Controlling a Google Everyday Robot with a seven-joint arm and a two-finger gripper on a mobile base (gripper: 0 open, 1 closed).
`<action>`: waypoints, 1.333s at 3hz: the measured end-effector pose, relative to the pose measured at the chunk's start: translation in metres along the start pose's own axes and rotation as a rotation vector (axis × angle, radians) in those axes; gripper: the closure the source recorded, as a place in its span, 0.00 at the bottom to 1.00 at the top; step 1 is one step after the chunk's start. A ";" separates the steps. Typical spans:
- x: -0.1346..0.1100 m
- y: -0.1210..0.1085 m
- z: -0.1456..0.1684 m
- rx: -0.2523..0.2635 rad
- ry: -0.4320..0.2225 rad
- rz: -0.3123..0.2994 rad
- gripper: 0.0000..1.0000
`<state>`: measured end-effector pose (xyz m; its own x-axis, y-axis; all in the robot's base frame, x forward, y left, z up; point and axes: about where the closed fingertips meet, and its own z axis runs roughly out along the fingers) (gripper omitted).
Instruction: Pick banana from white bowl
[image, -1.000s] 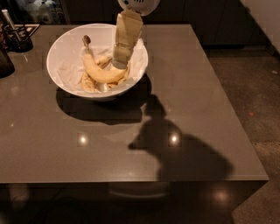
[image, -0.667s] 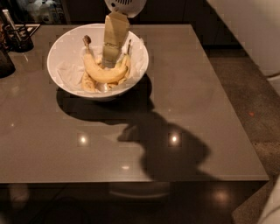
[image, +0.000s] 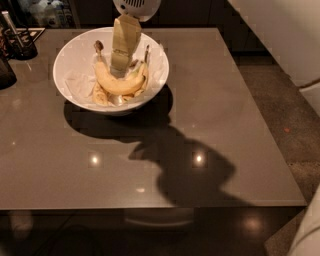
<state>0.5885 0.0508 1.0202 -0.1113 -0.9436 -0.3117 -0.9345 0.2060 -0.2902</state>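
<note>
Camera view: gripper (image: 119, 66) above the banana (image: 118, 86) in the white bowl (image: 68, 75); we should pinch the thick middle squarely.

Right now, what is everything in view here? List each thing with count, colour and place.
table: one, glossy grey-brown, fills most of the view
white bowl: one, white, far left part of the table
banana: one, yellow with a dark stem, on top inside the white bowl
smaller bananas: at least two, paler yellow, beneath and beside the banana
dark holder: one, black, far left corner of the table
floor: dark, speckled, right of the table
gripper: one, pale yellow-green, reaching down above the banana in the white bowl
</note>
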 end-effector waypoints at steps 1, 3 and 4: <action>-0.019 0.005 0.028 -0.073 -0.009 0.004 0.00; -0.037 0.004 0.075 -0.180 0.006 0.038 0.18; -0.032 -0.005 0.090 -0.200 0.029 0.094 0.42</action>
<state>0.6269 0.1035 0.9498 -0.2083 -0.9303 -0.3020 -0.9677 0.2408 -0.0746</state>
